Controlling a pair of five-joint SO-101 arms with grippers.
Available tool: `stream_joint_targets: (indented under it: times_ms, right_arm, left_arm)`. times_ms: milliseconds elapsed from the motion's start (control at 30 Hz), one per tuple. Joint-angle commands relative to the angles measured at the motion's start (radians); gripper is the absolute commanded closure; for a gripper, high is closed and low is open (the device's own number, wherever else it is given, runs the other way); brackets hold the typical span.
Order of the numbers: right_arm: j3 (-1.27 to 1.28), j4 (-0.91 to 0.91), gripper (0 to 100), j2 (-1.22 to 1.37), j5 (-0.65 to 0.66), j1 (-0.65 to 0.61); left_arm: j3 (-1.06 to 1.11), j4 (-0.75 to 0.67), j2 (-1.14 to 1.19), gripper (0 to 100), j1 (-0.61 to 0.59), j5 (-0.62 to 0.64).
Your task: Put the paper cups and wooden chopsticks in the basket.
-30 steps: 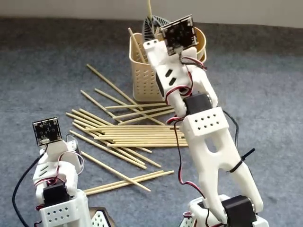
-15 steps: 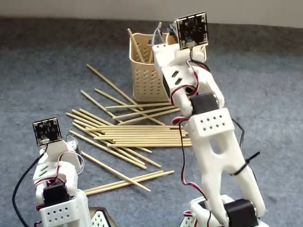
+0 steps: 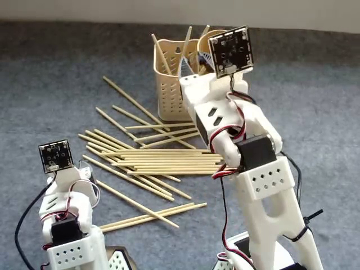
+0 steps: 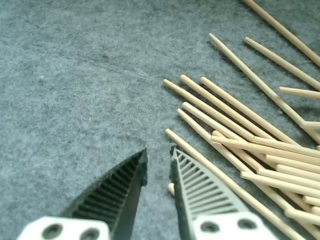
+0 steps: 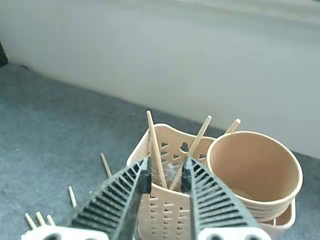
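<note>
- A cream perforated plastic basket [image 3: 169, 98] is seen upright on the grey carpet [image 3: 56, 73]. A stack of tan paper cups [image 5: 255, 170] is held inside it, and a few pale wooden chopsticks [image 5: 156, 145] are leaned beside the cups.
- Many loose chopsticks [image 3: 157, 160] are scattered on the carpet in front of the basket.
- The right gripper [image 5: 166, 167] is held close by the basket's upper rim, fingers parted, with nothing grasped.
- The left gripper [image 4: 158, 152] is poised low over the carpet beside the loose chopsticks' ends, fingers slightly parted and empty.

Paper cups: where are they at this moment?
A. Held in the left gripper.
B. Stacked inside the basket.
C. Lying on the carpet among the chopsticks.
B: the right wrist view shows the paper cups nested in the basket, next to a few upright chopsticks.
</note>
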Motion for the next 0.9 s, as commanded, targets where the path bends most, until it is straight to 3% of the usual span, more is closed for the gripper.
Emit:
stream_joint_targets:
  times_ms: [0, 400, 867]
  right_arm:
    - [-0.047, 0.03, 91.7, -0.041, -0.005, -0.019]
    - [-0.038, 0.424, 92.7, -0.031, -0.003, -0.265]
    - [0.03, 0.452, 92.6, 0.255, -0.003, -0.483]
  left_arm:
    - [0.021, -0.002, 0.001, 91, -0.013, -0.008]
    - [0.021, -0.002, 0.001, 91, -0.015, -0.008]
    - [0.018, -0.009, 0.001, 91, -0.113, -0.003]
